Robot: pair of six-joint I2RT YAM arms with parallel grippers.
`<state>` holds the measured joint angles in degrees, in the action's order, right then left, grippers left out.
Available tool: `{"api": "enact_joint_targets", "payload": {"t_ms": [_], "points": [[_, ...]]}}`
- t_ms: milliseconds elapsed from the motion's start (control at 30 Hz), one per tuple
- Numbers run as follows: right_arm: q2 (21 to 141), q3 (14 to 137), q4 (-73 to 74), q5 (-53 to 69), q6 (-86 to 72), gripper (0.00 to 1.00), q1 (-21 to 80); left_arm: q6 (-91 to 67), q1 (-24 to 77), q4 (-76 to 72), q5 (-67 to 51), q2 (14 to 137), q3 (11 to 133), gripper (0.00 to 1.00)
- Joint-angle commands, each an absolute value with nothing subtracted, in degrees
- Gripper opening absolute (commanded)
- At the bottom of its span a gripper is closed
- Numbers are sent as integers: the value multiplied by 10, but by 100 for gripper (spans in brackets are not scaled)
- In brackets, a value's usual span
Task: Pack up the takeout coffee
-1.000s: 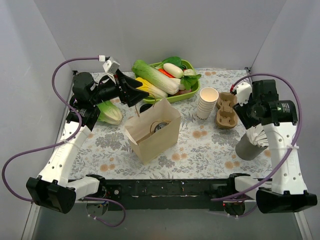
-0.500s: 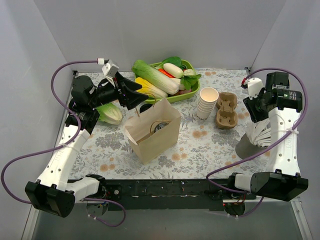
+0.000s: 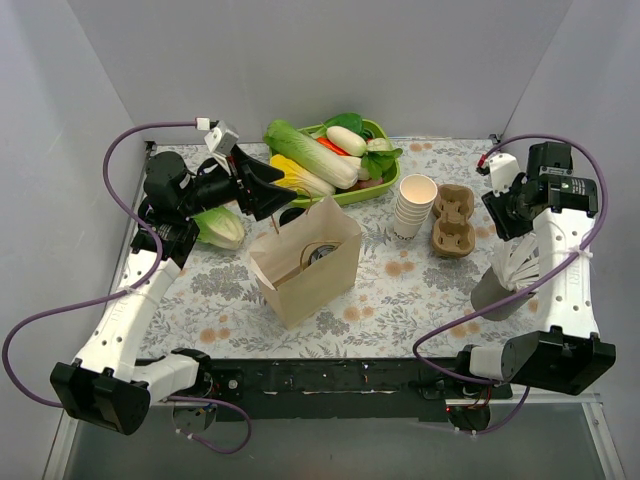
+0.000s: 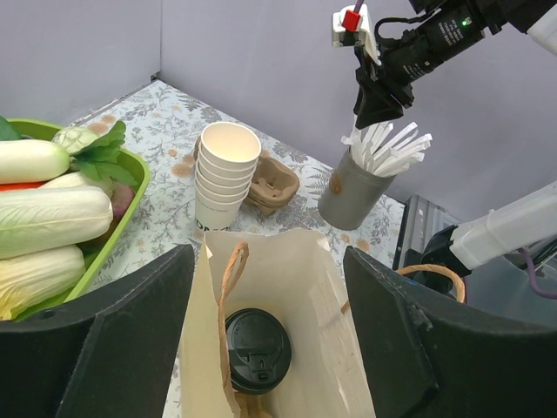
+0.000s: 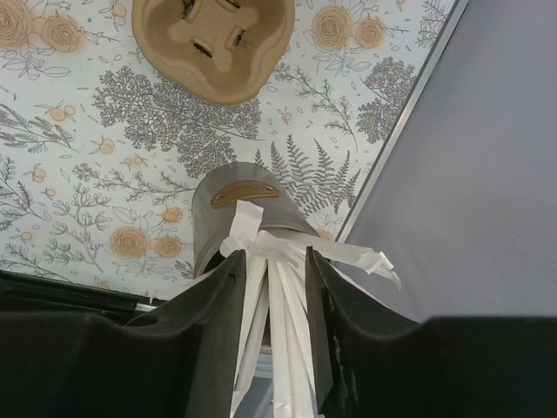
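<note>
The takeout coffee (image 4: 258,350) stands inside the open brown paper bag (image 4: 357,348); only its black lid shows, also in the top view (image 3: 322,252). My left gripper (image 4: 270,261) is open and empty, hovering above the bag's (image 3: 305,262) far left side (image 3: 272,188). My right gripper (image 3: 512,222) hangs over a grey holder (image 5: 218,222) full of white wrapped straws (image 5: 261,239) at the right edge. Its fingers (image 5: 222,305) stand narrowly apart around several straw tops (image 5: 275,261), with gaps showing between straws and fingers.
A stack of lidless cream cups (image 3: 415,205) and a brown pulp cup carrier (image 3: 452,220) stand right of the bag. A green tray (image 3: 381,130) of vegetables sits at the back. A cabbage (image 3: 220,228) lies under the left arm. Grey walls close three sides.
My right wrist has swung back and to the right and now sits over the straw holder. The left arm has barely moved.
</note>
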<state>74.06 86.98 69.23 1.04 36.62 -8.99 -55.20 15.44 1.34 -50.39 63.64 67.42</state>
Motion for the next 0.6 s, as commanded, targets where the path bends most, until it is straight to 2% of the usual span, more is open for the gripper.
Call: {"api": "enact_joint_targets", "payload": {"t_ms": [0, 300, 500, 567], "points": [[738, 854, 671, 18, 376, 40, -92, -543, 152, 17, -506, 627, 670, 70], [737, 827, 664, 4, 374, 36, -93, -544, 152, 13, -508, 634, 670, 70], [733, 819, 663, 4, 377, 27, -94, -548, 152, 8, -511, 636, 666, 70], [732, 815, 662, -11, 377, 22, -93, -548, 152, 8, -512, 637, 666, 70]]}}
